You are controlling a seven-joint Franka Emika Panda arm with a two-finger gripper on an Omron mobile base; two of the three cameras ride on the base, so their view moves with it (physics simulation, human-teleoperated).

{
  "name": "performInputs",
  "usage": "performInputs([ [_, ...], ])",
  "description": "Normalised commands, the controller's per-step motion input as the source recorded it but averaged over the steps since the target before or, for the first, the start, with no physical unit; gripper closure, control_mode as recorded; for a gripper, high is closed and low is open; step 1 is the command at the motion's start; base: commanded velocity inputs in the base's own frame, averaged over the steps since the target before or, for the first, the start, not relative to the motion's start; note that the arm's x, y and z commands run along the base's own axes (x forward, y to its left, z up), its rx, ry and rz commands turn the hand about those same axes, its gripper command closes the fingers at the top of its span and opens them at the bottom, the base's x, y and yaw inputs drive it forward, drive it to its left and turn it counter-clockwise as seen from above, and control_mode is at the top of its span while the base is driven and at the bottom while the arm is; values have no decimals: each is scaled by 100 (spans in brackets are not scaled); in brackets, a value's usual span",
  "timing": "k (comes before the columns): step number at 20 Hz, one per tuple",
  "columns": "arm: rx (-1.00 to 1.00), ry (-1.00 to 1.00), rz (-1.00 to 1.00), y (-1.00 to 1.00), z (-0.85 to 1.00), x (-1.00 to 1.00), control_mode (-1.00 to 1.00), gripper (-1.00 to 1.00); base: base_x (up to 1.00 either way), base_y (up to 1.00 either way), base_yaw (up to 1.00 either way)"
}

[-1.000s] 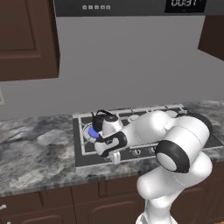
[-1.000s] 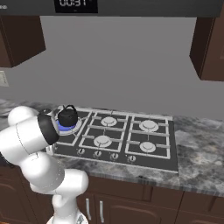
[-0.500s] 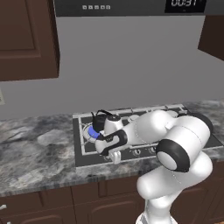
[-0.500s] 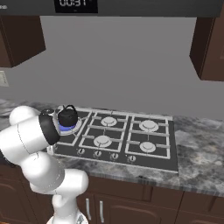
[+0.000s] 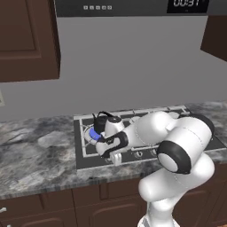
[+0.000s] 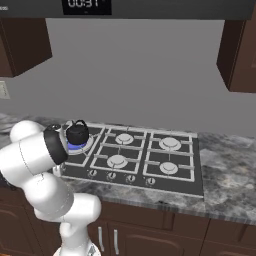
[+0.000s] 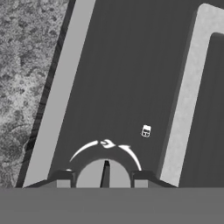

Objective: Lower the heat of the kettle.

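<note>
The small black kettle (image 5: pixel 104 122) (image 6: pixel 77 133) stands on the left burner of the stove (image 6: pixel 185 180). A ring of blue flame (image 5: pixel 94 135) (image 6: pixel 78 146) glows under it. My gripper (image 5: pixel 115 158) (image 7: pixel 101 179) points down at the stove's front left corner, in front of the kettle. In the hand view a round silver knob (image 7: pixel 105 173) sits between my two fingertips (image 7: pixel 61 178), which flank it closely on both sides. White arc markings curve round the knob. The fingers stand apart, open around the knob.
Other unlit grey burners (image 6: pixel 117 160) and a row of knobs (image 6: pixel 130 178) lie to the right. Marbled grey counter (image 5: pixel 35 155) flanks the stove. Dark wood cabinets (image 5: pixel 26 40) hang above, with a clock panel (image 6: pixel 82 5) over the stove.
The hand has barely moved at the front left knob. Kettle and flame look the same.
</note>
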Motion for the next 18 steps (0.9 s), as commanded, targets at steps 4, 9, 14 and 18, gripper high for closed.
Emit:
performInputs([
  [4,0,0,-43,21,-14,-6,-100,100,0,0,0],
  [9,8,0,-48,20,-10,-5,-100,100,0,0,0],
  [14,16,0,-56,22,-5,-11,-100,100,0,0,0],
  [18,18,0,-61,17,-11,-22,-100,100,0,0,0],
])
